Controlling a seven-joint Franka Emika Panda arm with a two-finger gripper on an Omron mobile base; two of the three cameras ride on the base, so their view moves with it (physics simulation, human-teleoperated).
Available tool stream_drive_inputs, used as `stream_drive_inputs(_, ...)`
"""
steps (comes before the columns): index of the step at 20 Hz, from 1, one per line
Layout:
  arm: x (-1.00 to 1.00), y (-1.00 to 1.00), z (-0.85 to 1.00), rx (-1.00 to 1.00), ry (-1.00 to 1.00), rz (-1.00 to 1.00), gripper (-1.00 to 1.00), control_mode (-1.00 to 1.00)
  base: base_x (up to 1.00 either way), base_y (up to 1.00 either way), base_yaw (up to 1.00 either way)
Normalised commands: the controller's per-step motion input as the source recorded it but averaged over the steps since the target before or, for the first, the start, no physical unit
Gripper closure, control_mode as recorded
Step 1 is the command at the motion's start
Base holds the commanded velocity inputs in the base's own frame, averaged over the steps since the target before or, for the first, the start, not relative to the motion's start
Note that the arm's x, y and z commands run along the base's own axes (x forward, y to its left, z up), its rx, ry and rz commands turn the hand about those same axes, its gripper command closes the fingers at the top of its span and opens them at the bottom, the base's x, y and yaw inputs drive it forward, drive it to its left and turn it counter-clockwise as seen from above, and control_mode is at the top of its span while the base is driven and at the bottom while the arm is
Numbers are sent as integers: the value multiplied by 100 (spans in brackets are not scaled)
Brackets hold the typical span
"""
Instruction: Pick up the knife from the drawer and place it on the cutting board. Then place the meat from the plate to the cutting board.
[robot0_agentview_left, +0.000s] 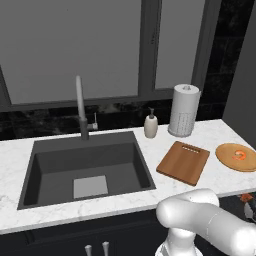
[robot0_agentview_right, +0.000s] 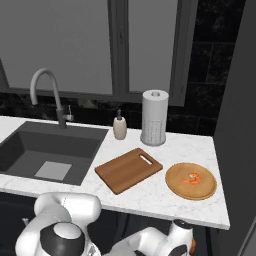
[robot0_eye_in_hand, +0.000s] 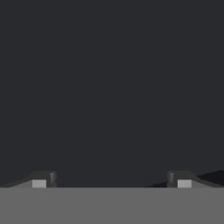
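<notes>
The cutting board (robot0_agentview_left: 183, 162) (robot0_agentview_right: 129, 170) lies on the marble counter right of the sink, its slot handle toward the wall. To its right sits the round tan plate (robot0_agentview_left: 229, 159) (robot0_agentview_right: 175, 185), with the small orange-red meat (robot0_agentview_left: 240, 155) (robot0_agentview_right: 191, 178) on it. My arm bends down below the counter's front edge at the right. In the hand view my gripper (robot0_eye_in_hand: 111, 180) is open, its fingertips (robot0_eye_in_hand: 43, 179) far apart, facing a flat dark surface with nothing between them. The knife is partly visible beside my arm.
A dark sink (robot0_agentview_left: 45, 165) (robot0_agentview_right: 30, 145) with a tall tap (robot0_agentview_left: 80, 107) (robot0_agentview_right: 47, 95) takes up the left of the counter. A soap bottle (robot0_agentview_left: 150, 125) (robot0_agentview_right: 119, 127) and a paper-towel roll (robot0_agentview_left: 184, 110) (robot0_agentview_right: 154, 117) stand behind the board. A dark wall closes the right side.
</notes>
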Motion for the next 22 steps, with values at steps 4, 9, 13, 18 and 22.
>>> stream_drive_inputs(4,-98,-20,0,8,15,-1,-100,-100,0,0,0)
stream_drive_inputs(9,-100,-37,0,13,12,-3,-100,-100,0,0,0)
stream_drive_inputs(13,-100,-44,0,18,3,-3,-100,-100,0,0,0)
stream_drive_inputs(18,-67,-14,40,14,0,-5,-100,-100,0,0,0)
stream_drive_inputs(22,58,46,67,2,-5,-6,-100,-100,0,0,0)
